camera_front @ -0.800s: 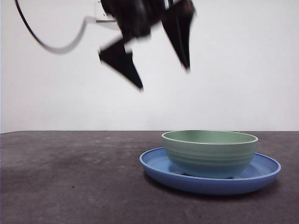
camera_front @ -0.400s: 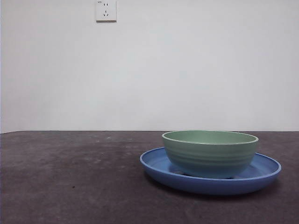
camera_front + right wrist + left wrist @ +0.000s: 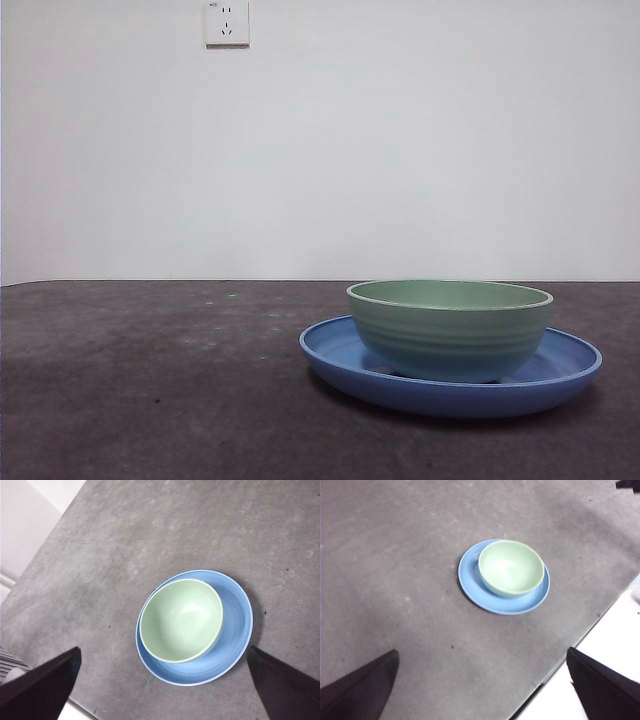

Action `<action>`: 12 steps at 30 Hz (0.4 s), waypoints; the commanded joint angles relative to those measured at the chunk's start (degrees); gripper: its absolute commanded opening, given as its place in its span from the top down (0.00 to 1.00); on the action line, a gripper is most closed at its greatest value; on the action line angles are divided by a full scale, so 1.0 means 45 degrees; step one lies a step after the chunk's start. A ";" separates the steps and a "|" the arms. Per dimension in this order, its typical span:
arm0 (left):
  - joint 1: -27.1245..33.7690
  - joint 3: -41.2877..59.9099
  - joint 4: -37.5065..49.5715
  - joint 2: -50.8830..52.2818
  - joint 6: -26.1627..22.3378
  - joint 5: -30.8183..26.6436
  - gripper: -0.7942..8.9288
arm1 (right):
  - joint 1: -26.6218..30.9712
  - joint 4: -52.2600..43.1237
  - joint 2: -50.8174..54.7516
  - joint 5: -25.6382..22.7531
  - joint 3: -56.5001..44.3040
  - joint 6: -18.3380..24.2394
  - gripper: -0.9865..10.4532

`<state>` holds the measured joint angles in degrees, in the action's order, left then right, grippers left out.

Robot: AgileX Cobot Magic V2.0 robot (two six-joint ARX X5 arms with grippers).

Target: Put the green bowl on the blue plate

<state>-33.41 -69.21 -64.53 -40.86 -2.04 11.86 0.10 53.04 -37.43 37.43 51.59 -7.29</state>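
Observation:
The pale mint-green bowl [image 3: 450, 328] stands upright in the glossy blue plate [image 3: 570, 368] at the right of the dark table. It also shows in the left wrist view, bowl [image 3: 511, 567] on plate [image 3: 472, 587], and in the right wrist view, bowl [image 3: 181, 619] on plate [image 3: 237, 630]. The bowl sits off-centre on the plate. My left gripper [image 3: 482, 687] is open and empty, high above the table. My right gripper [image 3: 162, 685] is open and empty, high above the bowl. Neither gripper shows in the front view.
The dark grey table [image 3: 150, 380] reaches to a white wall with a socket [image 3: 227, 22]. The table's edge shows in the left wrist view [image 3: 580, 640] and in the right wrist view [image 3: 30, 570].
One second ago an open gripper hung at the top of the front view; it has risen out of that view. The bowl and plate have not moved.

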 commanded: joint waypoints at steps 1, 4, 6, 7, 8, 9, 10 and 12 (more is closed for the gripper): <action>-0.0039 0.0709 0.0185 0.1180 0.0233 -0.0024 0.27 | -0.0005 -0.0058 -0.0049 0.0015 0.0223 0.0112 0.33; -0.0044 0.1647 0.0287 0.2647 0.0631 -0.0024 0.27 | -0.0005 -0.0058 -0.0053 0.0010 0.0223 0.0112 0.33; -0.0039 0.2089 0.0291 0.3371 0.0792 -0.0029 0.27 | -0.0005 -0.0053 -0.0058 0.0010 0.0223 0.0102 0.33; -0.0044 0.2263 0.0296 0.3657 0.0869 -0.0029 0.27 | -0.0005 -0.0044 -0.0063 0.0010 0.0223 0.0083 0.33; -0.0044 0.2424 0.0301 0.3934 0.0908 -0.0029 0.27 | -0.0005 -0.0034 -0.0063 0.0005 0.0223 0.0049 0.33; -0.0044 0.2531 0.0296 0.4153 0.0903 -0.0029 0.27 | -0.0005 0.0010 -0.0068 0.0005 0.0223 -0.0005 0.33; -0.0044 0.2594 0.0291 0.4299 0.0908 -0.0029 0.27 | -0.0005 0.0049 -0.0068 0.0005 0.0223 -0.0058 0.33; -0.0044 0.2623 0.0291 0.4493 0.0942 -0.0024 0.27 | -0.0005 0.0219 -0.0073 0.0000 0.0223 -0.0151 0.33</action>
<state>-33.36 -56.97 -64.07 -20.67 1.52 11.86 0.10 53.91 -37.43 37.43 51.59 -7.38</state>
